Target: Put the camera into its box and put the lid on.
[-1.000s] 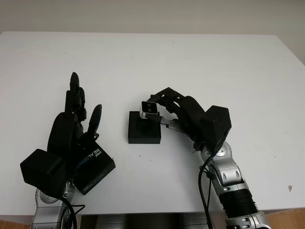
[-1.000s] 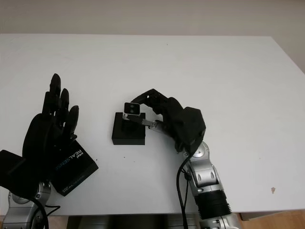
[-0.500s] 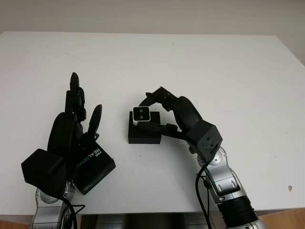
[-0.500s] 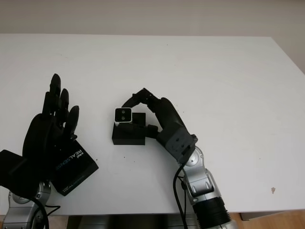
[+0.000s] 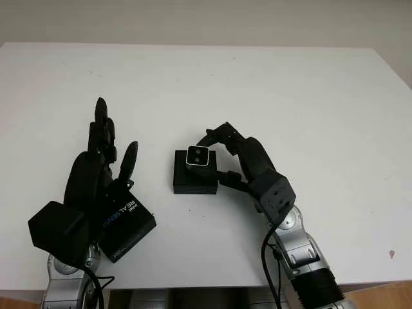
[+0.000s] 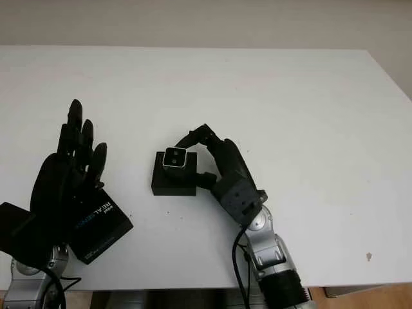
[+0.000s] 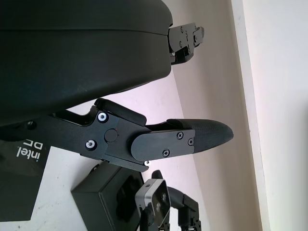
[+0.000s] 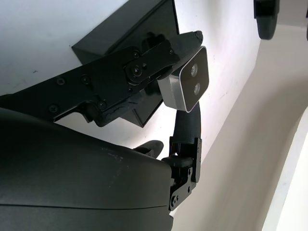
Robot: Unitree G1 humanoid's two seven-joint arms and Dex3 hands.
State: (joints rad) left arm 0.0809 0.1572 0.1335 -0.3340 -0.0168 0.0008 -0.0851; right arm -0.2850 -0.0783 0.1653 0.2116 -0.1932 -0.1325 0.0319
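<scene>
The right hand point(image 5: 226, 159) pinches the camera point(image 5: 196, 156) over the open box point(image 5: 194, 178), while the open left hand point(image 5: 96, 177) overlaps the lid point(image 5: 126, 224) at the near left.

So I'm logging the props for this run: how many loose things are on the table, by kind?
Camera: 1, held by the right hand over the box
Box: 1
Lid: 1, under the open left hand
Total: 3

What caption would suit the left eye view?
Right hand holds small silver camera over black box; open left hand above lid.
</scene>
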